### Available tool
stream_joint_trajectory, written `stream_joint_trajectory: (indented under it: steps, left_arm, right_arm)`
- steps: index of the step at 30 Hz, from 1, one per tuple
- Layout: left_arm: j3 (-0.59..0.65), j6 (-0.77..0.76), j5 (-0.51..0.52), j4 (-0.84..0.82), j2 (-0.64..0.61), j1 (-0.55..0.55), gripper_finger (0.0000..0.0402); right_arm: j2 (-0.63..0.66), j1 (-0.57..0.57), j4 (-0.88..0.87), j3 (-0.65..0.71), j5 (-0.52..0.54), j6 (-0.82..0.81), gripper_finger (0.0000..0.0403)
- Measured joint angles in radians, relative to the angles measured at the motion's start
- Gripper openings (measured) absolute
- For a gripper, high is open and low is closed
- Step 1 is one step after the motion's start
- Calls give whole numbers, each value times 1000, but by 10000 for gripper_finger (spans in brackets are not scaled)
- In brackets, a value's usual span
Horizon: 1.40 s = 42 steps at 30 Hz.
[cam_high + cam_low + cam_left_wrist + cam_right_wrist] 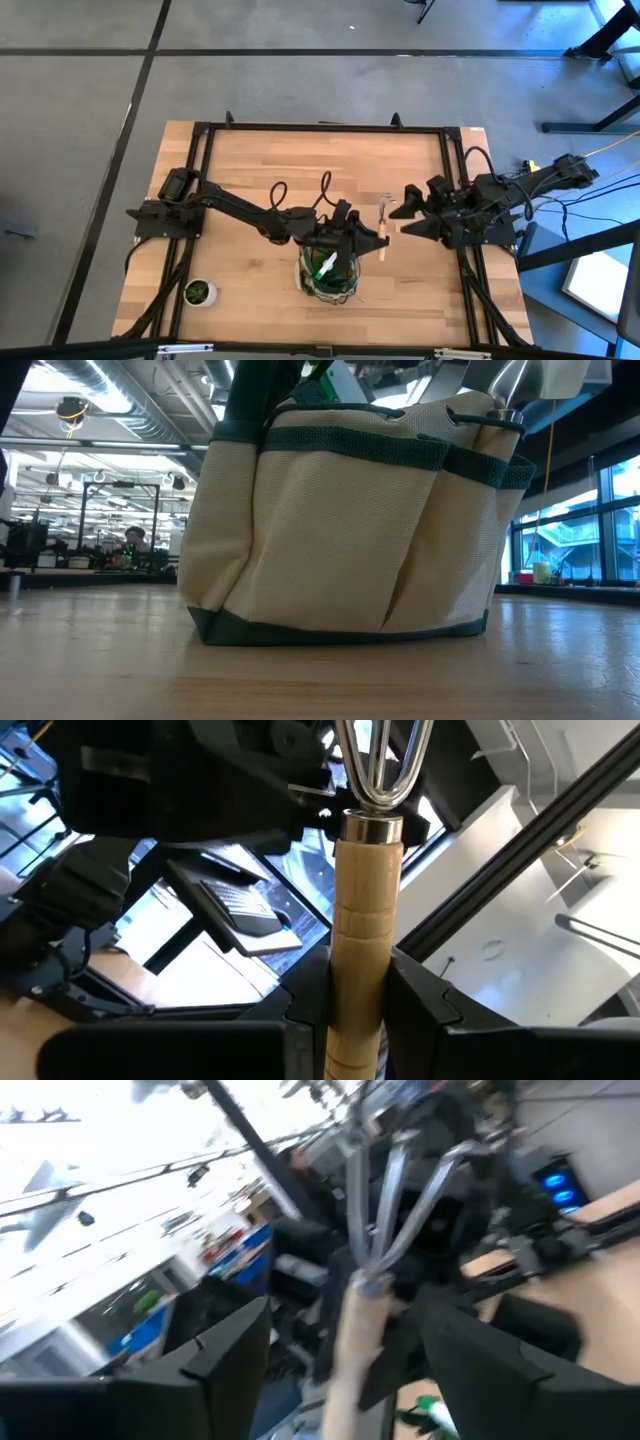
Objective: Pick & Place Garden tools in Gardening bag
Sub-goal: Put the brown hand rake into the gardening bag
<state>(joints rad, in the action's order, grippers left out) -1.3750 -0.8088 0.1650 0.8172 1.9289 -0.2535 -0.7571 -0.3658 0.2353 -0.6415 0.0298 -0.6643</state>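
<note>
Left claw (362, 988) is clamped on the wooden handle of the garden fork (362, 880). Its two dark fingers (432, 1012) press the handle from both sides. The shiny metal prongs stick out past the fingers.

Right claw (350, 1355) is at the same fork, coming from the other side. Its fingers (225, 1355) are wide apart. The handle sits just beyond their tips, and neither finger touches it.

Seen from above, the two claws meet near the middle of the table (250, 170). The left arm reaches in from the left edge and the right arm from the right edge. The fork is just beside the gardening bag (340, 530), on the side toward the right edge.

The bag stands upright on the wood, close to the middle of the long edge that shows lowest in the high view. A green spray bottle (325, 268) with a white top is inside it.

A small potted plant (199, 291) sits near the left corner of that same edge, well apart from the bag.
</note>
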Motion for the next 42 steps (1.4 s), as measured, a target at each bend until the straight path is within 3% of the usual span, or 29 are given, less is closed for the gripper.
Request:
stream_joint_trajectory:
  steps: [7, 14, 21, 32, 37, 42]
  left_arm:
    - [0, 1, -21, -6, 0, 1, 59]
    - [0, 3, -31, -6, 0, 6, 59]
    - [0, 9, -33, -20, 0, 8, 59]
    - [1, 11, -26, -33, 0, 7, 59]
    - [1, 11, -26, -33, 0, 8, 59]
    - [1, 11, -26, -33, 0, 8, 59]
  right_arm:
    - [-50, -18, 17, 0, 124, -12, 259]
    - [-101, -19, 34, 0, 75, -8, 259]
    - [-137, -20, 170, 0, 74, 6, 259]
    - [-163, -20, 157, 0, 72, 18, 258]
    - [-173, -20, 156, 0, 71, 18, 226]
    - [-173, -20, 158, 0, 71, 19, 153]
